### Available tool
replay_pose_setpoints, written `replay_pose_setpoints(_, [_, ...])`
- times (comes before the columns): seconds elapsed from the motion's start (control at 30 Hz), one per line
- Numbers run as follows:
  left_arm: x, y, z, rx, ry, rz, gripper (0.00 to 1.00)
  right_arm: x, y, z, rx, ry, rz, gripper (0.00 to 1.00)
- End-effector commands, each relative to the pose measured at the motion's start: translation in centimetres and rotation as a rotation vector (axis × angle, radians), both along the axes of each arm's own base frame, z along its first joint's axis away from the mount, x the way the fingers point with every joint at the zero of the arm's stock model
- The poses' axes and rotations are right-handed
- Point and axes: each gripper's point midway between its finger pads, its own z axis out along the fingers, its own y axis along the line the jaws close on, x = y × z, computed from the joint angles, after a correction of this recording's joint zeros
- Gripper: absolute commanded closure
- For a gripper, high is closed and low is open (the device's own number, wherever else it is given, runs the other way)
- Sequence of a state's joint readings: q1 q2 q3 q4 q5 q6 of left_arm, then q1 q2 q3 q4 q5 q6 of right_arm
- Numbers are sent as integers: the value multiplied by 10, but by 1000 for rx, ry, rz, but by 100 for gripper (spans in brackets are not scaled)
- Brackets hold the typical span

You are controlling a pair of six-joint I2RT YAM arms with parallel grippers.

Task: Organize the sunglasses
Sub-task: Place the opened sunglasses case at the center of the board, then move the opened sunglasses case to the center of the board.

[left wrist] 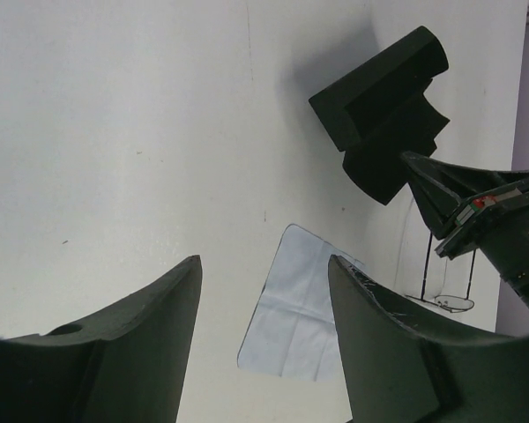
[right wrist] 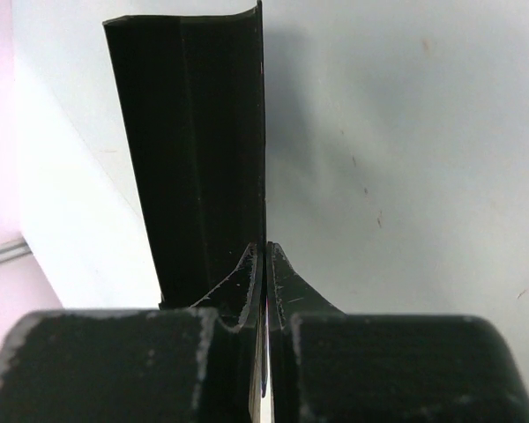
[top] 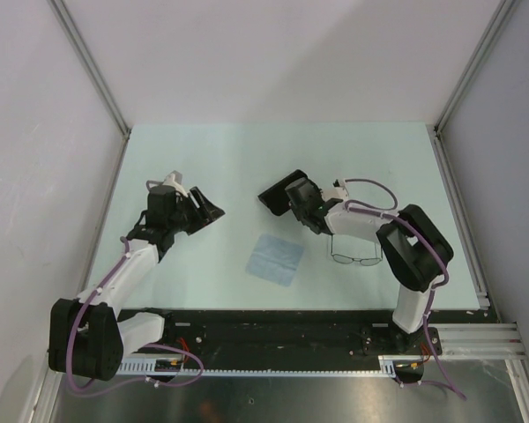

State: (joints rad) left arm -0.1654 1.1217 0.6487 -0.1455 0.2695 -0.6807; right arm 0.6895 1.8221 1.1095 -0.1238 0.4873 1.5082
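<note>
No text, label, brand, number or sign can be read in any of the three views. The only trace of lettering is a short line of pale characters on the dark right arm's wrist housing point(left wrist: 522, 236). It shows at the right edge of the left wrist view, beside a small red and white part point(left wrist: 482, 203) and near the black case point(left wrist: 383, 106), and is too small and blurred to make out.
</note>
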Motion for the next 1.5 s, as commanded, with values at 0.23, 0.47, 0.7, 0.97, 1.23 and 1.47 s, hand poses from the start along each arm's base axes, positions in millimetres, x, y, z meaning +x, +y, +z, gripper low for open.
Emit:
replay_pose_setpoints(0.23, [-5, -2, -2, -3, -3, -19, 35, -13, -3, -24, 58, 19, -236, 96])
replay_pose_setpoints(0.47, [-6, -1, -3, 2, -4, -18, 35, -17, 4, -28, 38, 22, -206, 50])
replay_pose_setpoints(0.7, [-4, 0, -1, 9, -12, -11, 35, -19, 9, -1, 30, -9, -132, 12])
replay_pose_setpoints(0.97, [-1, 0, 4, 11, -23, -7, 33, -25, -12, 47, -71, -41, 1, 6])
replay_pose_setpoints(1.23, [-3, 2, 20, 16, -85, -13, 14, -15, -35, 77, -117, -60, 489, 26])
replay_pose_setpoints(1.47, [-9, 0, 23, 12, -80, -34, 10, 12, -107, 25, -373, 65, 541, 72])
